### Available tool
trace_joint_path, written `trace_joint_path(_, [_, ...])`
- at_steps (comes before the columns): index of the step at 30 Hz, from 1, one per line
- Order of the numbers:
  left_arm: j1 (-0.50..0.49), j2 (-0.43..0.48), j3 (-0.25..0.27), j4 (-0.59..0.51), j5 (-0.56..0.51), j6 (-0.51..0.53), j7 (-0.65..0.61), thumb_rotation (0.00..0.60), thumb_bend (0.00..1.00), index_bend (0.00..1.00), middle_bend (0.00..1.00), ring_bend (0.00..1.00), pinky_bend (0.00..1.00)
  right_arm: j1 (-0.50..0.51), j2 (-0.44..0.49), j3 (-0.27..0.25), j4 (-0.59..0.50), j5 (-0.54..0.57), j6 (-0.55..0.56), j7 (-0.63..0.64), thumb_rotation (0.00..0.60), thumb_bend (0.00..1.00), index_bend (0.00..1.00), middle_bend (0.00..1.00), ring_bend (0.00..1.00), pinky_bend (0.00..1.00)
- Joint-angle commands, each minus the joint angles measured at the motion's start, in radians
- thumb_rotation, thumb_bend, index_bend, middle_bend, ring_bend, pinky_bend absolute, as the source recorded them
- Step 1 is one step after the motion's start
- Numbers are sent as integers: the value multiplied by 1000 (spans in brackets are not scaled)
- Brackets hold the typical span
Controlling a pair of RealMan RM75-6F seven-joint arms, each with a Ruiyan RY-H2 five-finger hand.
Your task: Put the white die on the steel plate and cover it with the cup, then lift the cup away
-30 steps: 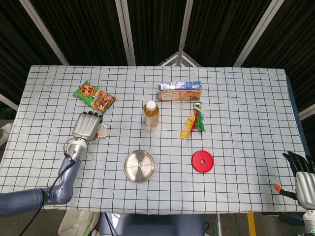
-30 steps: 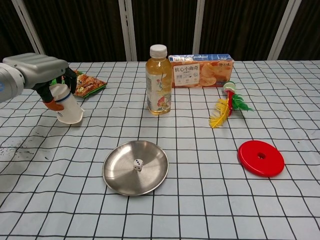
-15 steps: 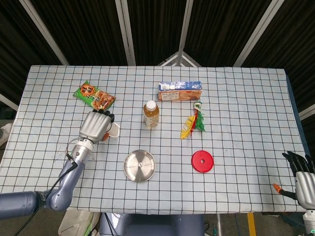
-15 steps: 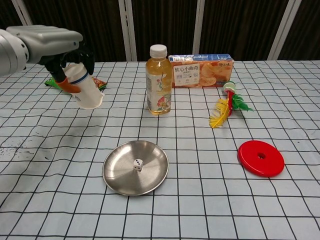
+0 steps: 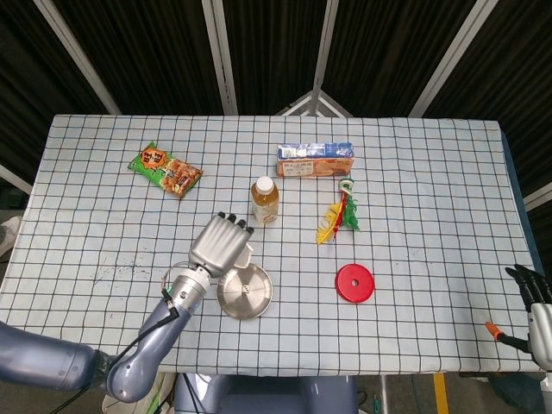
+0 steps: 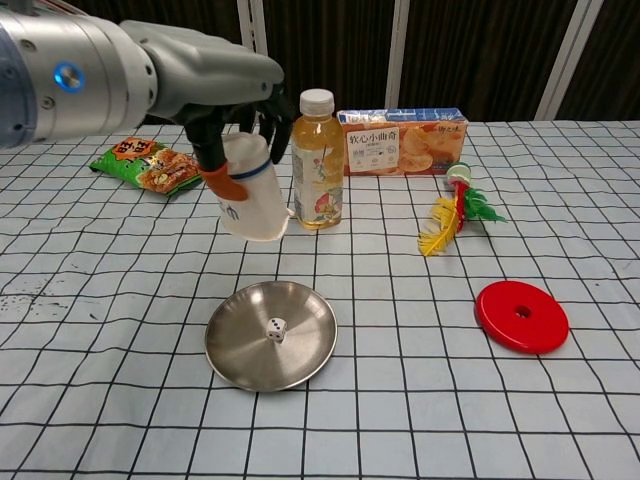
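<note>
One left robot hand (image 6: 225,95) grips one white cup (image 6: 250,190) mouth-down, above one steel plate (image 6: 305,345) holding one white die (image 6: 277,329). One right robot hand (image 5: 539,315), bench edge at four o'clock, fingers apart, empty.

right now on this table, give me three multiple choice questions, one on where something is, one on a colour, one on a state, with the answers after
1. Where is the white die?
A. on the steel plate
B. on the red disc
C. beside the snack bag

2. What colour is the flat disc right of the plate?
A. blue
B. red
C. green

3. How is the cup right now?
A. lying on the table
B. covering the die
C. held in the air, mouth down, by the left hand

Answers:
1. A, the chest view shows the die inside the steel plate.
2. B, both views show it red with a hole in the middle.
3. C, the left hand grips it above the plate's far side, and the die is uncovered.
</note>
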Motion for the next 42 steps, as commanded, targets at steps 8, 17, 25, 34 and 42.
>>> trace_joint_path(8, [-95, -160, -15, 57, -91, 41, 33, 600, 435, 498, 392, 324, 386, -13, 11, 2, -7, 3, 18, 13, 600, 56, 172, 141, 131, 0])
trace_joint_path(17, [-132, -202, 1, 79, -189, 70, 67, 600, 435, 504, 392, 324, 386, -19, 17, 2, -11, 4, 24, 18, 600, 56, 172, 141, 131, 0])
trace_joint_path(25, [-143, -200, 21, 100, -279, 50, 75, 600, 435, 504, 392, 324, 383, -17, 15, 4, -7, 9, 17, 17, 600, 56, 172, 141, 131, 0])
trace_joint_path(34, [-156, -227, 57, 151, -289, 15, 64, 600, 434, 505, 392, 324, 381, -19, 16, 6, -6, 12, 19, 22, 600, 56, 172, 141, 131, 0])
trace_joint_path(42, [-155, -256, 86, 201, -227, -8, 28, 600, 435, 506, 392, 324, 380, -20, 17, 7, -5, 11, 20, 28, 600, 56, 173, 141, 131, 0])
